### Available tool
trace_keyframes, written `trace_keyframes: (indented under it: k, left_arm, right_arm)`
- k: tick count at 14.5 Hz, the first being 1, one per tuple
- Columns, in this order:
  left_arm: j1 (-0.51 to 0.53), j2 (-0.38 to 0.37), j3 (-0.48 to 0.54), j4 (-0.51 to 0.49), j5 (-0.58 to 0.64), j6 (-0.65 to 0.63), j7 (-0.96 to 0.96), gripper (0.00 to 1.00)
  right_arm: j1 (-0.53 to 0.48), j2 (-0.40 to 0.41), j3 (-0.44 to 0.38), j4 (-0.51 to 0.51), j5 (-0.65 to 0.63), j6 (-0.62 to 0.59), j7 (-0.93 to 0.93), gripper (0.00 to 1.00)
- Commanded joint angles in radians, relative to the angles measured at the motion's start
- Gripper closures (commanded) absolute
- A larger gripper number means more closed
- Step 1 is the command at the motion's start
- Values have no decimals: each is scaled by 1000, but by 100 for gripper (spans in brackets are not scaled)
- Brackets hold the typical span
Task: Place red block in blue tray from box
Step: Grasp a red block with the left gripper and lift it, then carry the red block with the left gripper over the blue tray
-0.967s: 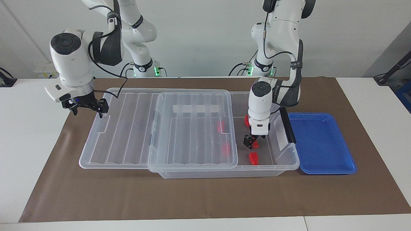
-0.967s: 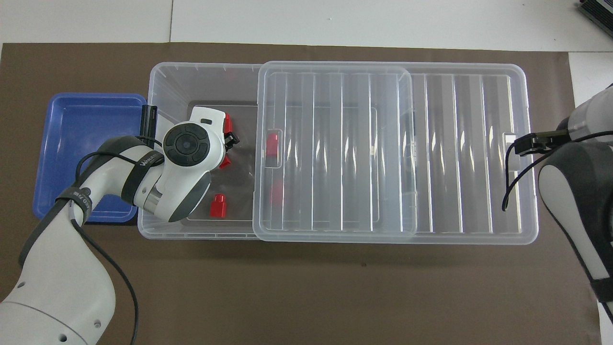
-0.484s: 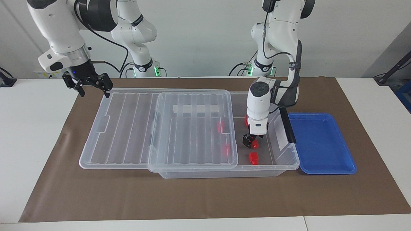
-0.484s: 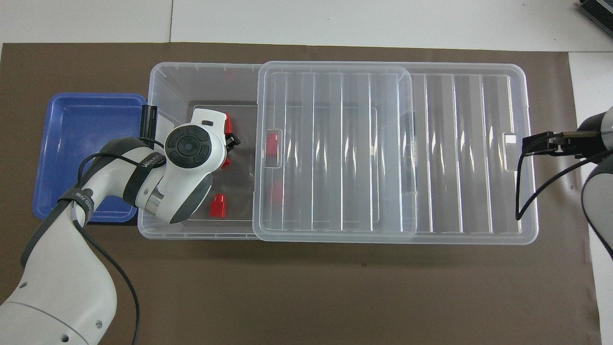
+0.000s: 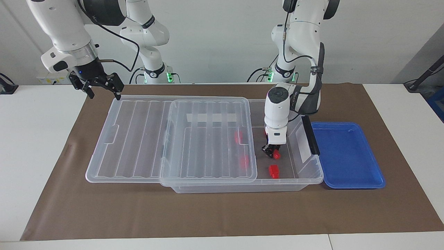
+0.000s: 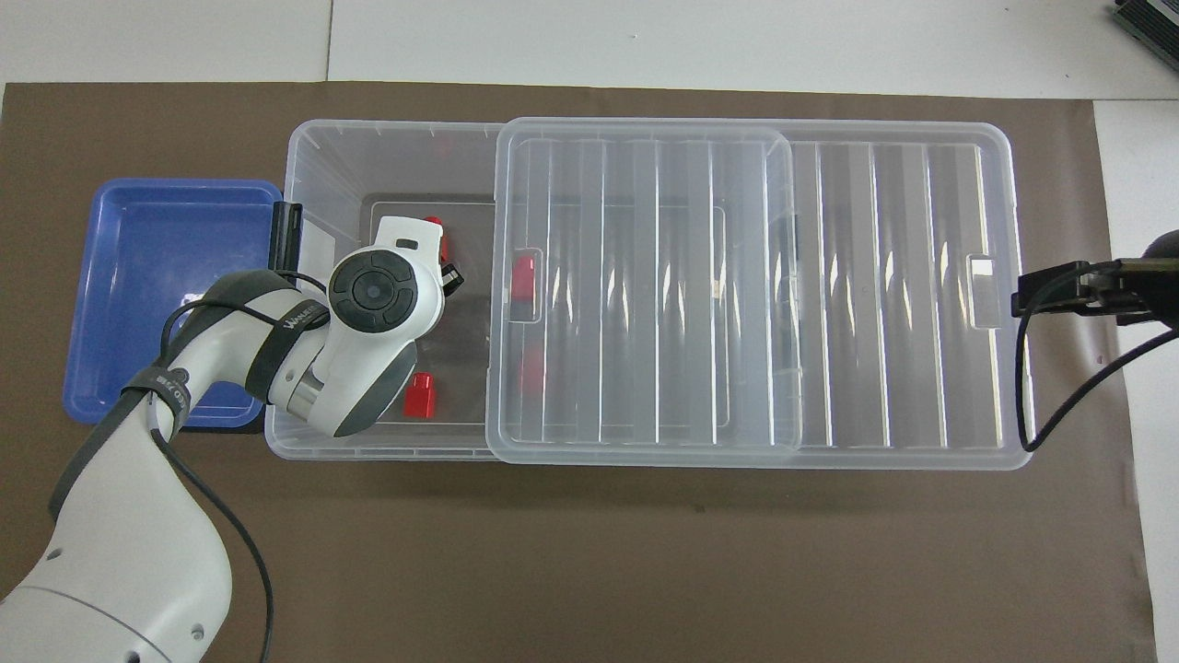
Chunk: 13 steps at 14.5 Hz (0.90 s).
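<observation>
The left gripper [image 5: 273,153] is down inside the uncovered end of the box [image 5: 305,180], and its fingers are pinched tight on a red block [image 5: 276,155] – the block pokes out just below the fingertips, low over the box floor; whether it still touches the floor I cannot tell. From overhead the arm's wrist hides that grip almost entirely.

The box is a big clear bin on the brown mat [image 5: 222,215]. Its ribbed clear lid [image 5: 138,139] has been slid toward the right arm's end of the table, so it covers only part of the box and overhangs that end.

Four more red blocks lie in the box. One [image 5: 274,171] sits in the open part, farther from the robots than the held one. Another [image 5: 266,130] peeks out beside the wrist, nearer to the robots. Two [image 5: 238,136] [image 5: 245,161] show dimly through the lid.

The blue tray [image 5: 347,154] lies just beside the box at the left arm's end, next to the black clip handle [image 5: 310,135] – nothing in it.

The right gripper [image 5: 100,88] waits in the air with its fingers spread wide, holding nothing, over the mat by the lid's overhanging corner.
</observation>
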Motion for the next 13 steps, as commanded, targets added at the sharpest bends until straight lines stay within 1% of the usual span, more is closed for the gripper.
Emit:
trace_keyframes:
  k: [1,3,7,10,11,13]
  left_arm:
    - [-16,-16,13,66,22,-133,-29,100]
    - [-13,-22,13,121,13,-205,-31,100]
    - [1,-71,19,169,-50,-284,-31,100]
    - [17,-92,25,273,-72,-446,-35,100]
    - [43,-95,24,310,-85,-481,-34,100]
    - [82,-111,25,359,-153,-514,-35,100]
  right_arm:
    - [-7,10,7,20,-6,-16,10,0]
    - [-7,8,7,14,-6,-8,10,0]
    - [-7,7,7,14,-3,-8,13,0]
    - [-7,7,7,14,-3,-8,15,0]
    - [-6,4,7,11,-5,-10,16,0]
    - [-5,-7,7,-14,-8,-7,19,0]
